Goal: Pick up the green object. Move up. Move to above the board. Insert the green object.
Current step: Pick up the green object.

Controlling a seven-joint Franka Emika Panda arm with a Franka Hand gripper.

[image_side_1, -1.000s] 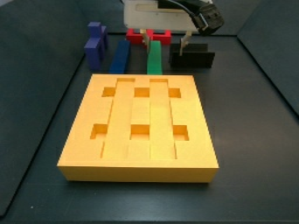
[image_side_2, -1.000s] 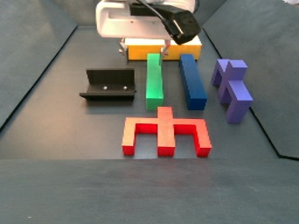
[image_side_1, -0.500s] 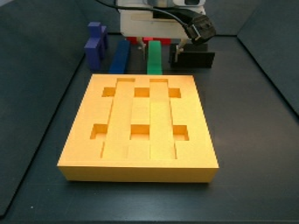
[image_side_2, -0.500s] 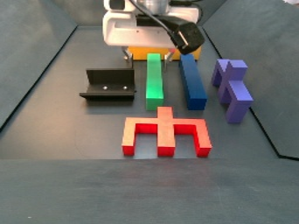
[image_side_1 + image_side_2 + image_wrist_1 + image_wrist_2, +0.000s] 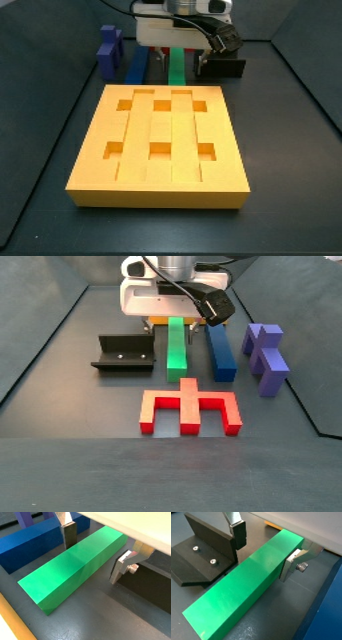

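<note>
Green object point(image 5: 246, 587) between spread gripper point(image 5: 264, 548) fingers.

My gripper point(image 5: 266, 549) is low over the far end of the green object point(image 5: 248, 582). My fingers point(image 5: 238, 534) are spread, one on each long side of it, with a thin gap of bare bench point(image 5: 100, 617) beside each.

On one side the fixture point(image 5: 201, 549) stands close, so that finger has little room. On the other side the blue bar point(image 5: 37, 542) lies near, with a narrow lane of bench between it and the green object.

In a side view the board point(image 5: 160, 140) sits just past the green object's end, and the red piece point(image 5: 191, 408) lies at its other end. The top of the board is bare.
</note>
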